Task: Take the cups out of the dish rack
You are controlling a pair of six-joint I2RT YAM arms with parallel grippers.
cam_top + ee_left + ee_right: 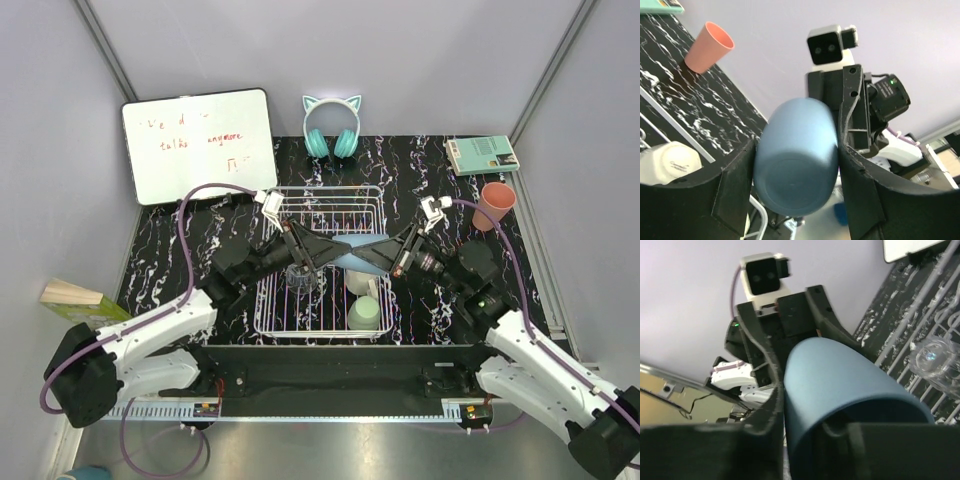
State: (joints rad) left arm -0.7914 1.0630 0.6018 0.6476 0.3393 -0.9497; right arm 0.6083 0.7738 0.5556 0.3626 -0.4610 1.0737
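A light blue cup (352, 262) hangs on its side above the white wire dish rack (330, 195), between both grippers. My left gripper (796, 167) is shut on the cup (797, 160) near its base. My right gripper (815, 437) straddles the cup's (840, 375) rim wall, one finger (760, 435) against the outside and one (900, 450) inside with a gap, and it is nearly shut. In the rack are a sage-green cup (364, 314), a cream-white mug (360, 283) and a clear glass (302, 278). A salmon-pink cup (495, 203) stands on the table at the far right.
A whiteboard (198, 143) leans at the back left. Teal cat-ear headphones (331, 125) lie behind the rack. A green book (482, 153) lies at the back right. A yellow-green book (80, 300) sits at the left edge.
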